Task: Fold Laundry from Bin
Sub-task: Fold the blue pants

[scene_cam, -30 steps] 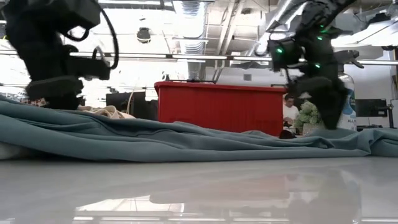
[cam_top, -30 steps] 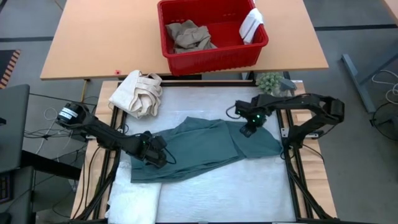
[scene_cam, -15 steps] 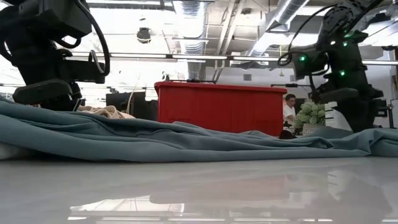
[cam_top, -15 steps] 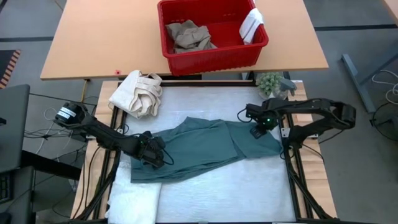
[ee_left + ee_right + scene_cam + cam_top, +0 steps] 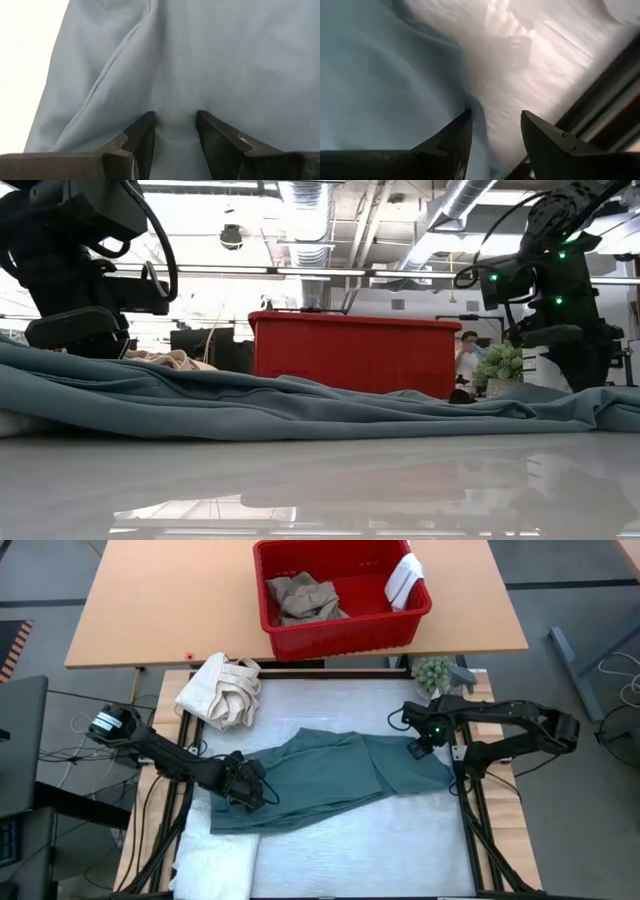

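Left hand [image 5: 174, 131] is part-open at the rumpled teal-green garment [image 5: 330, 778]; right hand [image 5: 492, 132] hovers part-open, empty.

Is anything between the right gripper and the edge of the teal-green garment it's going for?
Nothing visible: the right gripper hangs with open jaws right at the edge of the large teal-green cloth garment, bare white table cover beside it.
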